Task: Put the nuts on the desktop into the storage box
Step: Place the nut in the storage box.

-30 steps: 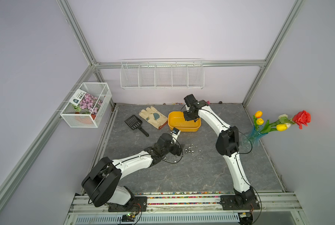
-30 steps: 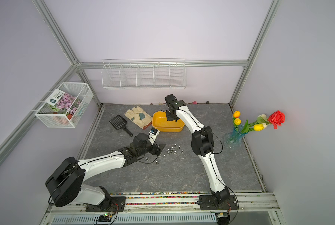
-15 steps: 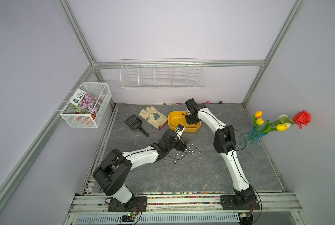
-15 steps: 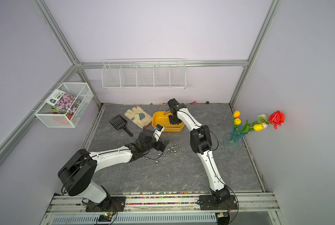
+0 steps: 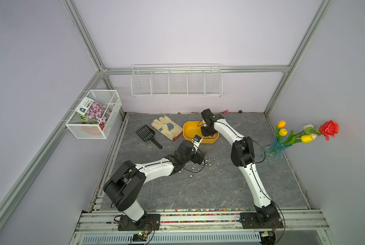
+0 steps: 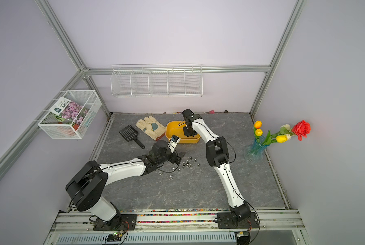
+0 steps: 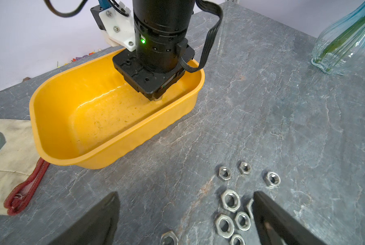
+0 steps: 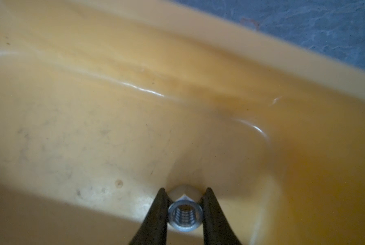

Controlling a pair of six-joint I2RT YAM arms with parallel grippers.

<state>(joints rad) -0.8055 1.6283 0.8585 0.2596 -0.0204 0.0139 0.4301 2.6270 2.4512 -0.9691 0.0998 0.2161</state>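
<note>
Right gripper (image 8: 185,192) clamps a nut (image 8: 184,214) low inside the box (image 8: 92,127), floor just beneath; left gripper (image 7: 184,194), spread wide, hovers above nuts (image 7: 230,200) on the desktop (image 7: 283,106).

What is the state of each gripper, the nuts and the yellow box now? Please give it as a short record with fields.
left gripper: open, empty, hovering above the loose nuts on the desktop
right gripper: closed on one nut, down inside the yellow box
box contents: no loose nut seen on its visible floor
progress: many nuts not yet in the box
</note>
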